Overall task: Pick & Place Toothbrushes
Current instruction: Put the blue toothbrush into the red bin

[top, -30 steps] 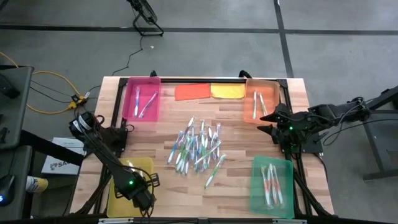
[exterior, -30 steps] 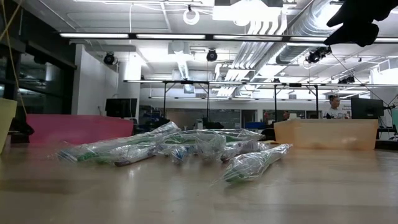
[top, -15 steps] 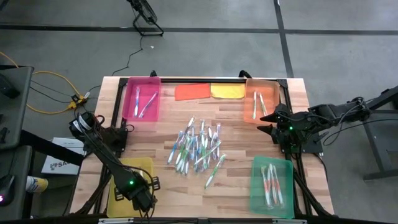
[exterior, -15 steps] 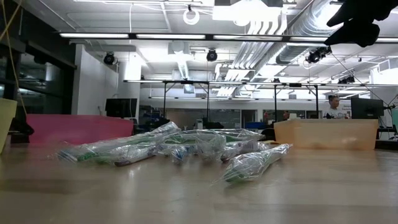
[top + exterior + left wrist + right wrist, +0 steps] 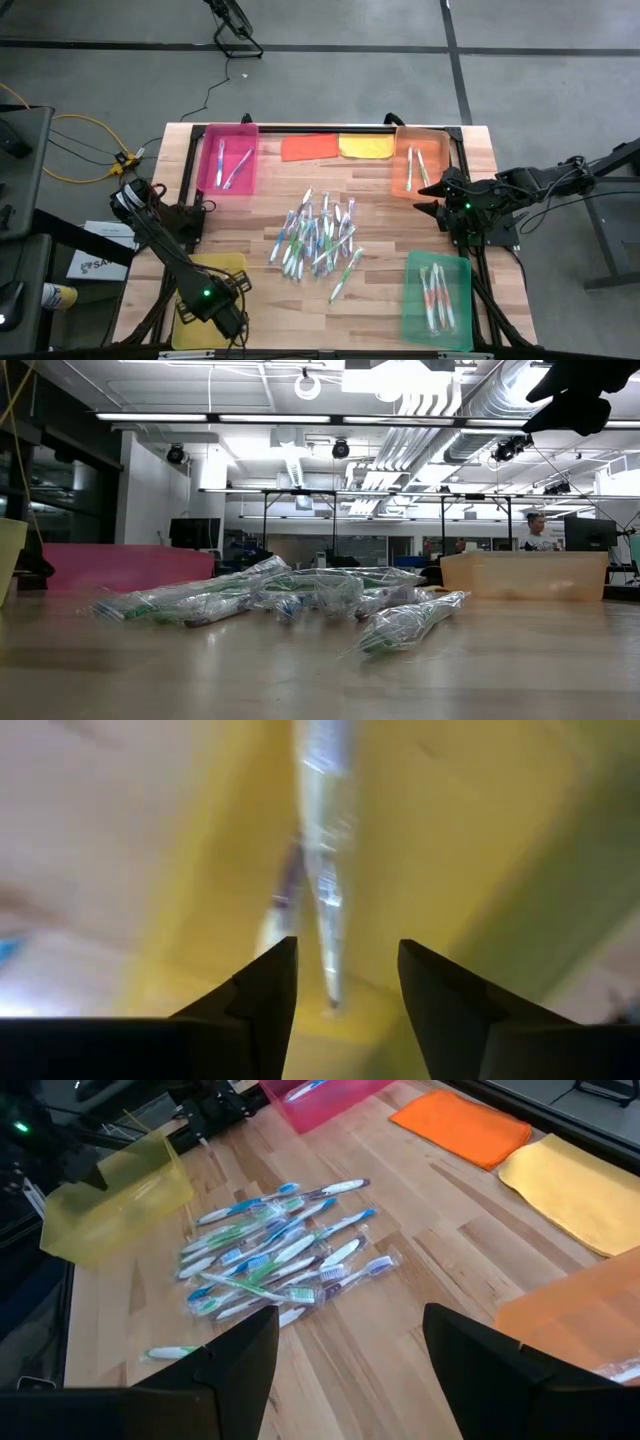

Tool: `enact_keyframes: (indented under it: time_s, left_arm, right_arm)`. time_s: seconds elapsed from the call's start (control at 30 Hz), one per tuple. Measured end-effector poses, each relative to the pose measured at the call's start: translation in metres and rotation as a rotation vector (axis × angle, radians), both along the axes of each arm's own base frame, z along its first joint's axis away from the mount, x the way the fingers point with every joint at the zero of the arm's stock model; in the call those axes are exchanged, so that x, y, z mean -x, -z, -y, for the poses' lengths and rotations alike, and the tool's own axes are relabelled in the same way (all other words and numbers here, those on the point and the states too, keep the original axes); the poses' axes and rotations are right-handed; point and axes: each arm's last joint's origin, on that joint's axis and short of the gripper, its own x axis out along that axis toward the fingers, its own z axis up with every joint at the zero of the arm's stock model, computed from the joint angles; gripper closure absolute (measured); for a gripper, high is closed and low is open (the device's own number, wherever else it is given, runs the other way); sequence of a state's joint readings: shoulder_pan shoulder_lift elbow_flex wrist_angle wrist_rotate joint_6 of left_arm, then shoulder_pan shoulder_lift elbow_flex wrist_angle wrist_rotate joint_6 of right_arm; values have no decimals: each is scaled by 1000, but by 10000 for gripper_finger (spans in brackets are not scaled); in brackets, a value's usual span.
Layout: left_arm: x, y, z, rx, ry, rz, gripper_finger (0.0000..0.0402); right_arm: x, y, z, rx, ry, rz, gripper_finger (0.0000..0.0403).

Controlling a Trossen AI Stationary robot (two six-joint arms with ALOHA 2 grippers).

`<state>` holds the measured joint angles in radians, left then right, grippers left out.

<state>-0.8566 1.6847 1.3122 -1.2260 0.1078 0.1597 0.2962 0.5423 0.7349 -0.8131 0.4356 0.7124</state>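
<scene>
The wrapped toothbrush (image 5: 322, 870) between the left hand (image 5: 345, 990) fingers is blurred, its colour unclear.

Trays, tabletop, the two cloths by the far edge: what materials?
Pink tray and its three siblings: translucent coloured plastic, probably; contents and wood show through. Tabletop: butcher-block wood, visible strips and grain, matte. Orange cloth and yellow cloth: soft matte fabric, likely microfibre.

The left gripper (image 5: 232, 318) has drawn back slightly over the translucent yellow plastic tray (image 5: 226, 266), fingers parted, with a wrapped purple-and-white toothbrush (image 5: 322, 910) lying just ahead of them.
</scene>
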Motion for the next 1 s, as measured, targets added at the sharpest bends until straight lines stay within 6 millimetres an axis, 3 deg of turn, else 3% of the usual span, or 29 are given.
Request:
enact_keyframes:
  time_s: [0.2, 0.6, 0.8, 1.0]
  left_arm:
    - [-28, -24, -13, -98, -470, 224, 232]
    - [-93, -25, -108, -102, -1463, 214, 232]
    - [-105, -15, -141, -108, -1720, 205, 232]
    - [-113, 14, -154, -26, -1863, 242, 232]
  right_arm:
    - [0, 0, 0, -1, 2, 1, 160]
    - [0, 0, 0, 4, 1, 1, 160]
    - [0, 0, 0, 9, -3, -1, 160]
    - [0, 0, 0, 31, -17, -6, 160]
